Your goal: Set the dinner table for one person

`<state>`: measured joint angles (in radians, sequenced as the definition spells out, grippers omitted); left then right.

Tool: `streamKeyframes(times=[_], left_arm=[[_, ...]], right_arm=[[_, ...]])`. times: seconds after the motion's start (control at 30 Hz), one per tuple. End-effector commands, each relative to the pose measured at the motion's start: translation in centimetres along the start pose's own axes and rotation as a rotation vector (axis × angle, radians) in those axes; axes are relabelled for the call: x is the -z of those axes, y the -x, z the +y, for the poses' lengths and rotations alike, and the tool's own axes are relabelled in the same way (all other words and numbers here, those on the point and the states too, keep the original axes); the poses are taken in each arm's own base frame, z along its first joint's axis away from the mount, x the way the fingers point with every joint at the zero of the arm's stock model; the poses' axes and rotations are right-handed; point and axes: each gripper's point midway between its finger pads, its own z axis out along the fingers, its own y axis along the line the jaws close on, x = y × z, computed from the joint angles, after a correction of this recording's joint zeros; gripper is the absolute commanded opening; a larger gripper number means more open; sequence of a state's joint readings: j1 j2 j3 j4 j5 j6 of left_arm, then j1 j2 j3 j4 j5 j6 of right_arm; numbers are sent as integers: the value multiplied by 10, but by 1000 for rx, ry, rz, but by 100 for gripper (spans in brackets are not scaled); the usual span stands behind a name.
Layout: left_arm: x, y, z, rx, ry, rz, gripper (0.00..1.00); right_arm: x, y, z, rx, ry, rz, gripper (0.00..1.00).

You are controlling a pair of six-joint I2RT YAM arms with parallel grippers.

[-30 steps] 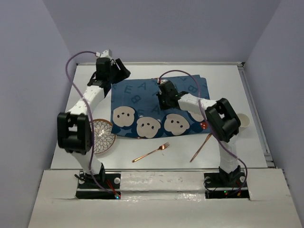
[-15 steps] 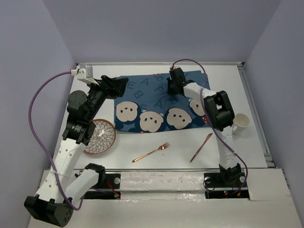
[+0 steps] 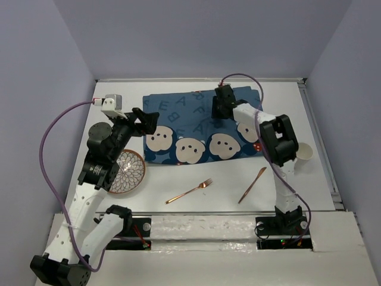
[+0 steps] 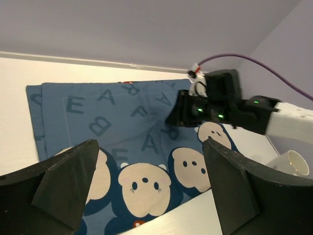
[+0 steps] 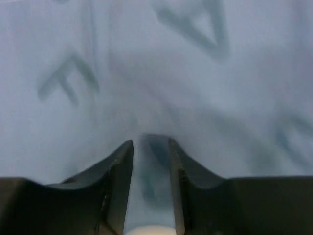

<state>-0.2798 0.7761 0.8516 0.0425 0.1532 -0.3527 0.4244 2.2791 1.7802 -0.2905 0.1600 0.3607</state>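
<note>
- Just above the blue cloth (image 3: 184,116): right gripper (image 5: 149,143), fingers partly open and opening. It is over the lettered far half of the cloth.
- Left gripper (image 4: 150,144): fingers spread wide, nothing between them. It hovers over the cloth's left part, above the bear faces.
- Dinner table (image 3: 286,95): white top filling the space ahead of the arm bases; all items lie on it.
- Cloth lies spread across the far middle of the table, lettered half far, bear faces near.
- Patterned plate (image 3: 126,171): just beside the cloth's near left corner, partly under the left arm.
- Copper fork (image 3: 190,191) and knife (image 3: 253,185): on bare table nearer than the cloth, apart from each other.
- White cup (image 3: 305,152): by the right arm's elbow, off the cloth.
</note>
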Motion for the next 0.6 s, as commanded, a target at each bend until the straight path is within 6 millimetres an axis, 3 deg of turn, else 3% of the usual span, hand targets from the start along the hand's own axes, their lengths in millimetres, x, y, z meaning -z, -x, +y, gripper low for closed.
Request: streamKeyframes(times=[0.0,0.03,0.07,0.17,0.23,0.27,0.33,0.43,0.57], left_arm=[[12,0,8,-53,25,-42,99],[13,-6,11,-57,28,-33,99],[14,-9,12,-58,28,-30,99],[15,-6,10,-66,19,-39,99],[17,-3,9,-64,15,-50,99],[18,-3,8,-63,13,-55,99],[20,-2,8,-64,13,-58,99],[19,-3,8,-69,8,-56,99],[19,-3,8,-71,8,-54,99]], right_arm=[[68,17,-10,-97,28,-125,44],[91,30,-6,-129,66,-187,45],[88,-8,-18,-125,56,-127,44],[100,-28,-8,-123,137,-143,35],[112,-50,14,-72,243,-121,19],[114,-57,23,-47,269,-110,18],[120,-67,51,17,353,-93,17],[135,-84,118,115,479,-74,15],[133,-91,167,118,565,-47,11]])
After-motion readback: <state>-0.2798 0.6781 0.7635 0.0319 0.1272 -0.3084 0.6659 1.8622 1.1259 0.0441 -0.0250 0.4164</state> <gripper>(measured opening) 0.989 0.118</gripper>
